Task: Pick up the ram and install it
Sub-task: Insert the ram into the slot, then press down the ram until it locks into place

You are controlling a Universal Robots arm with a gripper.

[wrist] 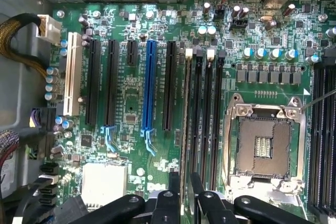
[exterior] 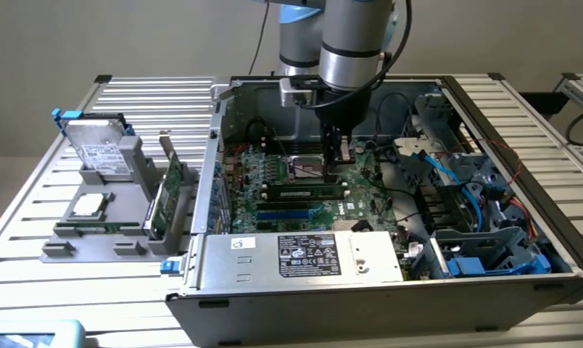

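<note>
The ram [exterior: 306, 193] is a long green stick standing on edge in a black slot of the motherboard [exterior: 272, 170] inside the open computer case. In the wrist view I see the ram [wrist: 185, 124] edge-on as a thin line beside the other black memory slots [wrist: 208, 124]. My gripper [exterior: 338, 156] hangs over the board just above the end of the ram nearer the exterior view's right. My gripper [wrist: 184, 192] is open, its black fingers [wrist: 172, 190] a little apart on either side of the ram's line. I cannot tell whether they touch it.
The CPU socket [wrist: 262, 145] lies next to the memory slots. A power supply [exterior: 311, 254] fills the case's front, with a drive cage and blue cables [exterior: 465, 210] toward the exterior view's right. Outside the case, a grey fixture [exterior: 108, 217] carries a hard drive [exterior: 103, 152] and a tall green card [exterior: 170, 192].
</note>
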